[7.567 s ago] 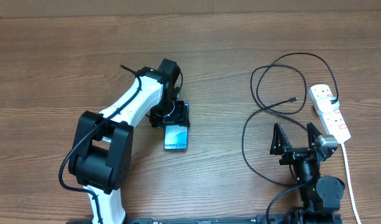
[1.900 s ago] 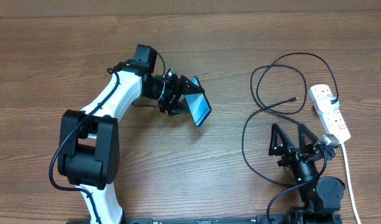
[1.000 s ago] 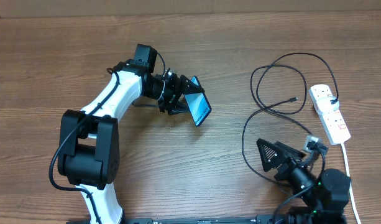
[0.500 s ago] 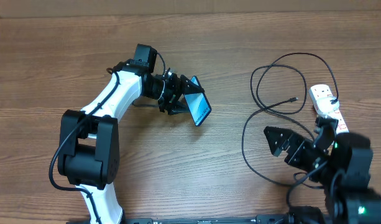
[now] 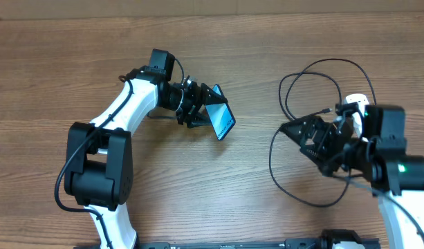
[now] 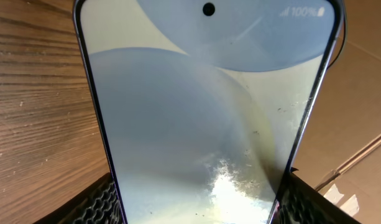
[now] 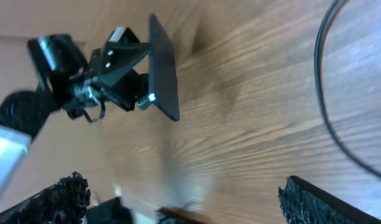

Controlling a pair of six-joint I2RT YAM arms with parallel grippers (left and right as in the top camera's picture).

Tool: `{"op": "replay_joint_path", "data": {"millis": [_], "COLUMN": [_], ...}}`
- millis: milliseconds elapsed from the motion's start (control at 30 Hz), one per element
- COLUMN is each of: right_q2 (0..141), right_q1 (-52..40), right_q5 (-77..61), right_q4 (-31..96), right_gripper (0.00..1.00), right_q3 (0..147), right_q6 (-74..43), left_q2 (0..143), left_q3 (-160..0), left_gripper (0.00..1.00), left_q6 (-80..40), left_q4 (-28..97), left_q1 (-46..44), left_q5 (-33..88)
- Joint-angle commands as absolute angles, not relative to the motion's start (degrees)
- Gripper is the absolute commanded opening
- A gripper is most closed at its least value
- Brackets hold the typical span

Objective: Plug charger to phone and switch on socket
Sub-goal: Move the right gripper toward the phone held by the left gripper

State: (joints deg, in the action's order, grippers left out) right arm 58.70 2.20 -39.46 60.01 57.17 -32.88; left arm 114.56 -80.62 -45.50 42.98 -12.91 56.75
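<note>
The left gripper's fingers pinch the lower edges of the phone, whose lit screen fills the left wrist view. In the overhead view the left gripper holds the phone tilted above the table, just left of the frame's centre.

The right gripper has its fingers spread wide with nothing between them. It sits at the right of the overhead frame, over the charger, whose black cable loops across the wood, the small plug tip just above the upper finger. The phone lies well apart to this gripper's left. The socket shows only as a white corner behind the right arm.
</note>
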Motion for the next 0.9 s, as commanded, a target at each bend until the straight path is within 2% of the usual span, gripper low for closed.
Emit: {"op": "replay_joint_path", "data": {"millis": [0, 333, 867], "right_q2": [62.6, 72.5, 72.8], "right_q1": [1.9, -3.4, -21.7], "right_q5": [-41.4, -34.3, -16.1], "right_q4": [58.0, 53.9, 50.7], "right_gripper": [1.0, 1.0, 1.0], "right_q3": [58.3, 58.3, 58.2], "right_q6": [-37.7, -35.1, -39.3], "left_q2": [115.1, 115.1, 115.1], "left_q3": [-82.1, -82.1, -82.1], "left_gripper": [0.61, 0.61, 0.61], "left_q6": [-45.4, -45.5, -49.8], "left_q4": [43.2, 43.2, 43.2], "left_q1": [-12.8, -12.8, -12.8], "left_q5": [60.2, 61.8, 62.7]}}
